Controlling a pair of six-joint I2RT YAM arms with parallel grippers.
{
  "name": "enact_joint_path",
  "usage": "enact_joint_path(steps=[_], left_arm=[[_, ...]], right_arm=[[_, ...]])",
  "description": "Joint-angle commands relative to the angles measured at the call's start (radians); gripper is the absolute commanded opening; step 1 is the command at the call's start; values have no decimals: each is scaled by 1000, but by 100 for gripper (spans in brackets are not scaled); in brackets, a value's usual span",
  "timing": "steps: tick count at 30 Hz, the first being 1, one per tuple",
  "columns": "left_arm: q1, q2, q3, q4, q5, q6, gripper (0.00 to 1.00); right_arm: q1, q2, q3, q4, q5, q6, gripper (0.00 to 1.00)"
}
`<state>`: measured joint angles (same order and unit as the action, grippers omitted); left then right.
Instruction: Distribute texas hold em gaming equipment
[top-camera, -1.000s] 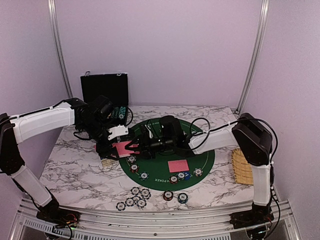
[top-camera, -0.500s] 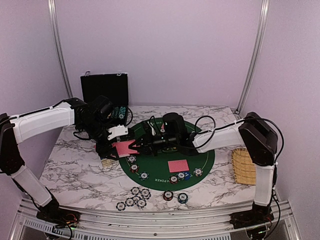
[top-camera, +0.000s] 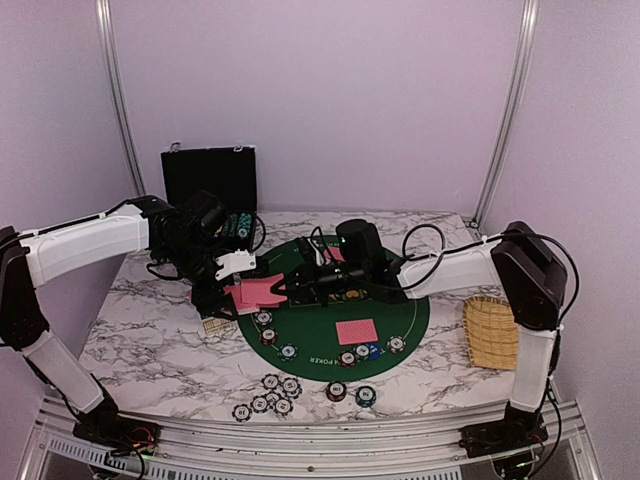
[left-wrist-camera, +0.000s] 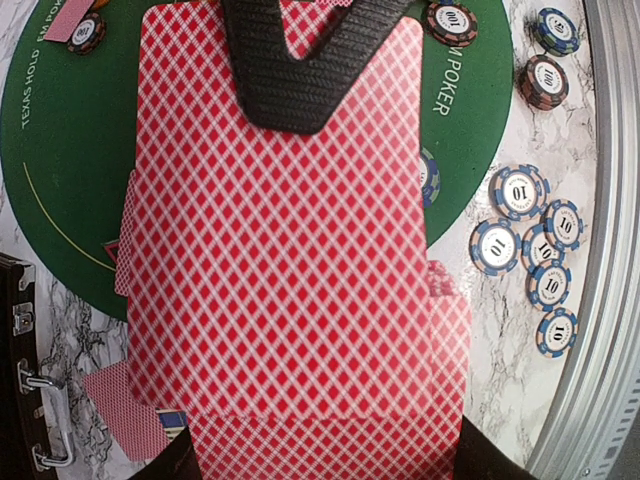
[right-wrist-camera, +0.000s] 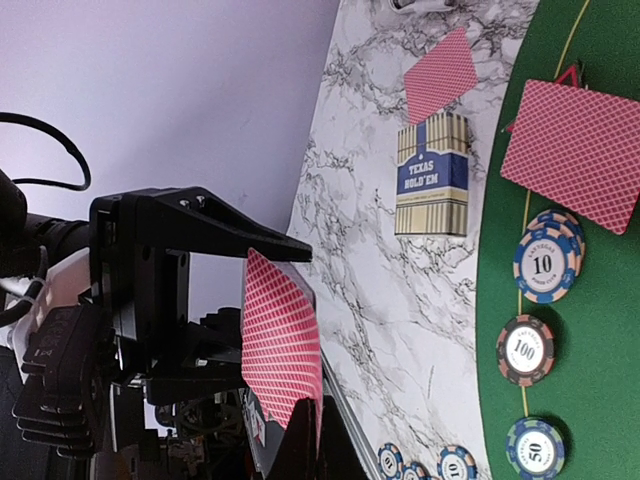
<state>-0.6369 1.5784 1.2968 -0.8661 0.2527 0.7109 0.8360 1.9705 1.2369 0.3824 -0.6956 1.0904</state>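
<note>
While the left pincer (top-camera: 232, 292) is clamped on a deck of red-backed cards (left-wrist-camera: 330, 445) above the left edge of the green mat (top-camera: 405, 312), the right pincer (top-camera: 284, 289), extended over the mat's middle, is closed on the deck's top card (left-wrist-camera: 280, 260). Another card (top-camera: 357, 331) lies face down on the mat's near half. Poker chips (top-camera: 272, 393) cluster on the worktop (top-camera: 150, 330) just off the mat's near edge.

Left arm (top-camera: 85, 245) and right arm (top-camera: 450, 272): white shells, black joints; looping black cables (top-camera: 425, 238); one finger (left-wrist-camera: 295, 70) seemingly ribbed.
</note>
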Motion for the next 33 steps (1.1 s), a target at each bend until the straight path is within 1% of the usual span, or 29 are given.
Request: enact_joint_path(steps=[1,9,14,21,27,33], left_arm=[[-1,-18,9,-11,7,8,4],[-1,-27,2,-12,0,10,4],[-1,-35,-4,-13,-1,11,4],[-1,-34,-7,-15,-4,13,4],[0,-26,-14,-22,-6,12,3],[0,-26,-31,-25,-14,14,4]], right_arm=[[-26,-33,-10,-68,8,-56,0],[-74,-21,-33,-66,10,-65,0],[-90,14,-7,-64,14,-69,0],[-92,116,102,-71,19,-65,0],[-92,264,265,-91,44,-60,0],[-91,363,372,-85,77,-49,0]])
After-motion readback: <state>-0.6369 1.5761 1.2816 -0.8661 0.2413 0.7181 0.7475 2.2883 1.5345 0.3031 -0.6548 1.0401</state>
